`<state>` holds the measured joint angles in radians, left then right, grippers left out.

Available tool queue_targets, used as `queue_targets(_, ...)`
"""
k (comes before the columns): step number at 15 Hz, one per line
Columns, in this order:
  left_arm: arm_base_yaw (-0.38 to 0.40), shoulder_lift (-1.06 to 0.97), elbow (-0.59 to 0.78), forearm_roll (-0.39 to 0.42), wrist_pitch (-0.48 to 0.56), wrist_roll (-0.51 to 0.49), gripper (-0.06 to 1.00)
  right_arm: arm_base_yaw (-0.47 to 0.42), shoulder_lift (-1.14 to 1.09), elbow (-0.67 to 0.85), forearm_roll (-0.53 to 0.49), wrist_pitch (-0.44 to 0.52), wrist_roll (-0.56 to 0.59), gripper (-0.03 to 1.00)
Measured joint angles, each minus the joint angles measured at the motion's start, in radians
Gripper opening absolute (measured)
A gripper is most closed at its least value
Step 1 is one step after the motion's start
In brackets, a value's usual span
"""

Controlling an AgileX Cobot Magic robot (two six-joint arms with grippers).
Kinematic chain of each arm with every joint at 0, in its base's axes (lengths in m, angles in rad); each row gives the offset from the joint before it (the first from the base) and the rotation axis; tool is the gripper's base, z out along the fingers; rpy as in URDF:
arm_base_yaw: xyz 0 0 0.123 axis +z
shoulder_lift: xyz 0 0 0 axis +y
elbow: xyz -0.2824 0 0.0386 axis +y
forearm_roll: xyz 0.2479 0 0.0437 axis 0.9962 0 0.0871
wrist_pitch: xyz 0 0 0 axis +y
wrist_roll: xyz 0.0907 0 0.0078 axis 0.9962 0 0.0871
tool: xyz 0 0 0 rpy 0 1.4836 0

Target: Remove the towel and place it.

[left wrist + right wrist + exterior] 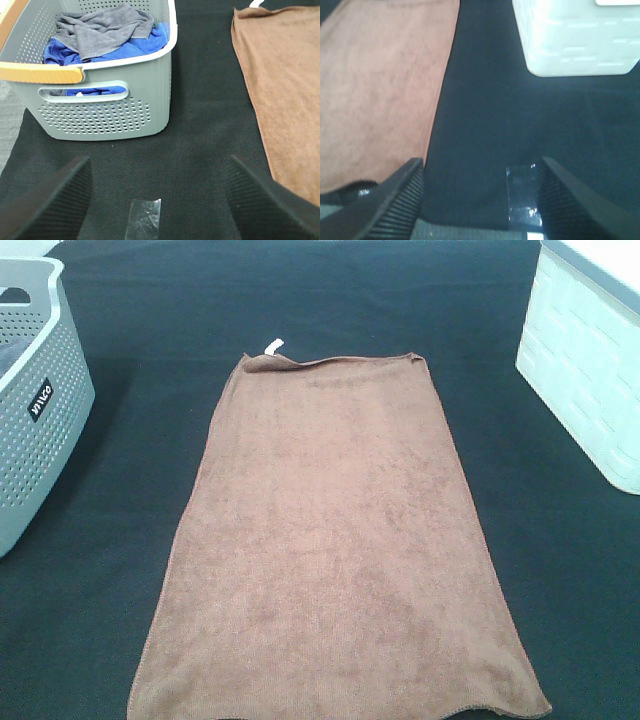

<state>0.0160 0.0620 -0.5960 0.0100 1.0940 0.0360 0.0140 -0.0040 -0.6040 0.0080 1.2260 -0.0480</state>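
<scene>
We see the large rectangular reddish-brown terry towel (335,550) lying flat and spread out in the middle of the black cloth-covered table (560,570), its long sides running away from the high camera and its near edge reaching the bottom of that view. A small white tag (273,345) sticks out at its far left corner, where the hem is slightly rumpled. To the left of the towel, well apart from it, stands a grey perforated plastic laundry basket (40,430) with a black label on its side; in our left wrist view it holds a crumpled grey cloth (102,30) on top of a bright blue cloth (130,45), and an orange-tan handle (40,74) crosses its rim. To the right of the towel, also apart from it, sits a white plastic bin with a woven-pattern wall (585,370). Our left gripper (160,200) hovers over bare black table between the basket and the towel's left edge, its ribbed black fingers (55,200) spread wide with nothing between them; a strip of clear tape (143,217) lies on the table below it. Our right gripper (480,195) hangs near the towel's right edge, likewise spread wide and empty, with another clear tape strip (522,195) on the table beside one finger.
</scene>
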Motion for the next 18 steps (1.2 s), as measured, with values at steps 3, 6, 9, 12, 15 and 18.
queue_targets(3, 0.000, -0.065, 0.059, -0.042, 0.038, -0.013, 0.70, 0.000, 0.000, 0.053, 0.013, -0.030, -0.021, 0.61)
queue_targets(6, 0.000, -0.067, 0.097, -0.088, -0.036, -0.006, 0.70, 0.000, 0.000, 0.097, 0.016, -0.149, -0.021, 0.61)
queue_targets(9, 0.000, -0.067, 0.097, -0.095, -0.038, -0.005, 0.70, 0.000, 0.000, 0.100, 0.016, -0.165, -0.021, 0.61)
queue_targets(12, 0.000, -0.067, 0.097, -0.097, -0.038, -0.005, 0.70, 0.000, 0.000, 0.100, 0.016, -0.169, -0.021, 0.61)
queue_targets(15, 0.000, -0.067, 0.097, -0.097, -0.038, -0.005, 0.70, 0.000, 0.000, 0.100, 0.016, -0.169, -0.021, 0.61)
queue_targets(18, 0.000, -0.067, 0.097, -0.097, -0.038, -0.004, 0.70, 0.000, 0.000, 0.100, 0.016, -0.169, -0.021, 0.61)
